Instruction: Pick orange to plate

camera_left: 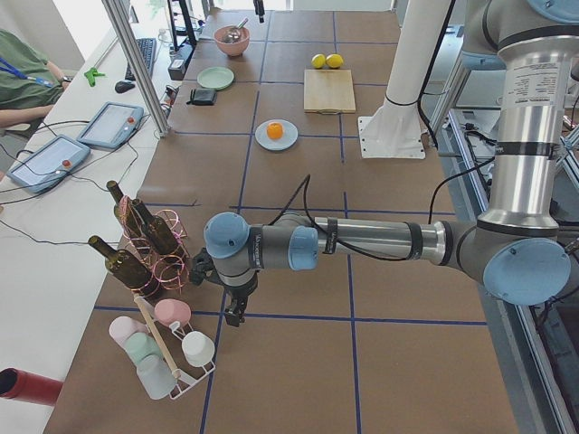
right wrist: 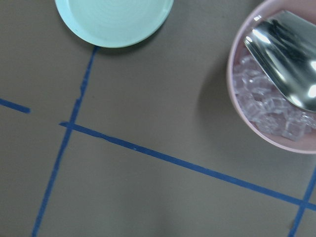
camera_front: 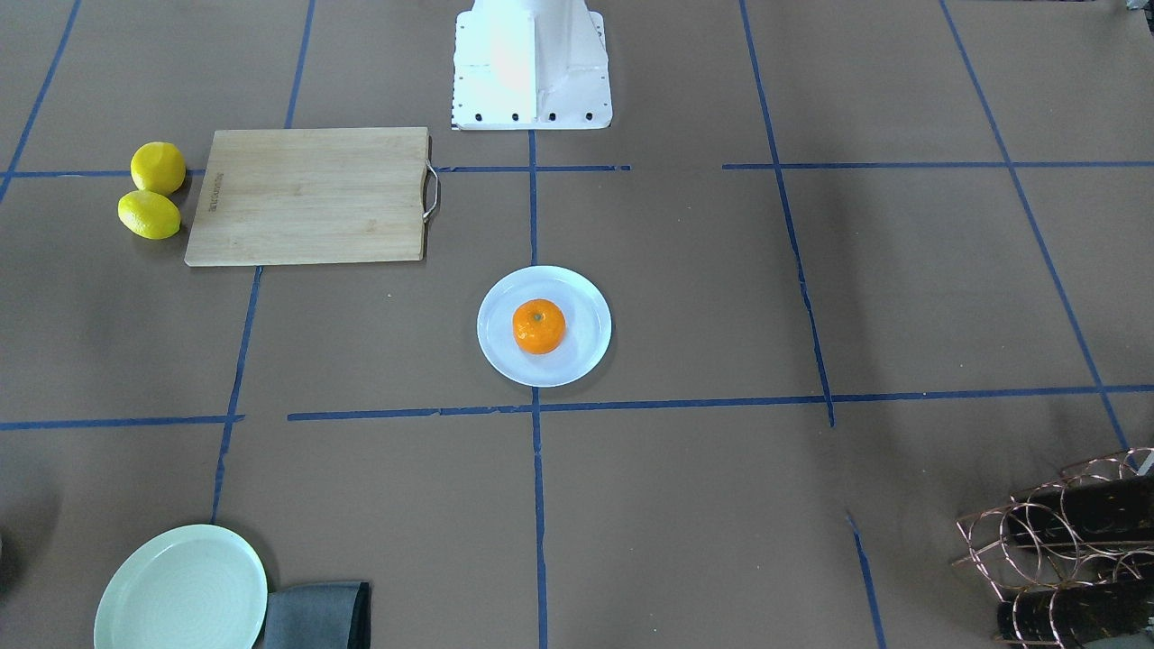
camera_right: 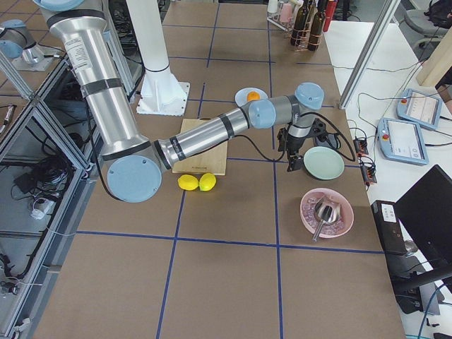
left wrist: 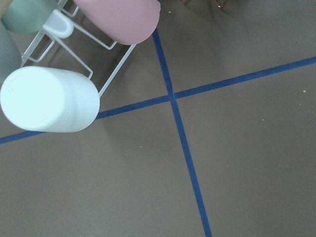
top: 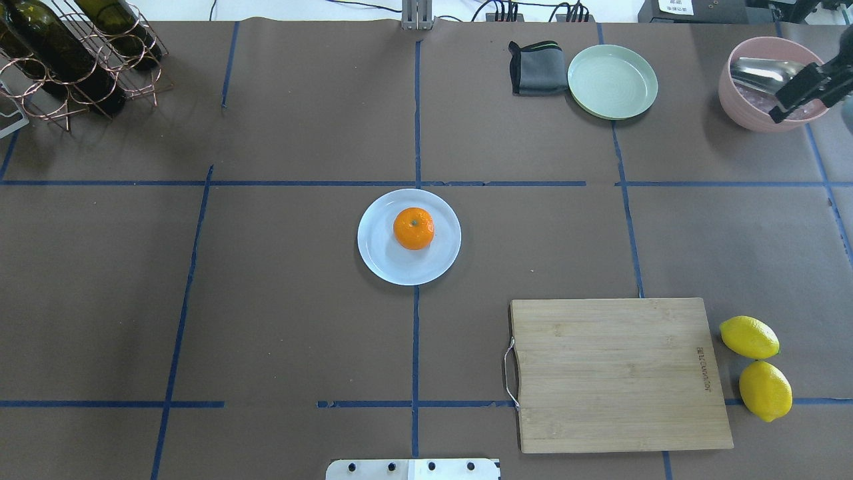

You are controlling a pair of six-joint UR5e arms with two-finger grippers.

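Note:
The orange (camera_front: 539, 326) (top: 414, 229) rests stem-up on the pale bluish-white plate (camera_front: 501, 350) (top: 383, 261) at the table's middle, free of both arms. The exterior left view shows that same orange (camera_left: 276, 132) far off. My left gripper (camera_left: 233, 317) hangs low at the table's left end beside a cup rack; it is open. My right gripper (camera_right: 290, 168) (top: 784, 109) hovers at the far right, between the green plate and the pink bowl; its jaws are open. No fingers show in either wrist view.
A wooden cutting board (top: 616, 373) lies near the base, with two lemons (top: 756, 363) beside it. The larger green plate (top: 612, 81), a grey cloth (top: 536, 69) and a pink bowl (top: 740, 107) of ice with a metal scoop sit far right. A wine rack (top: 73, 60) and a cup rack (camera_left: 167, 353) stand at the left.

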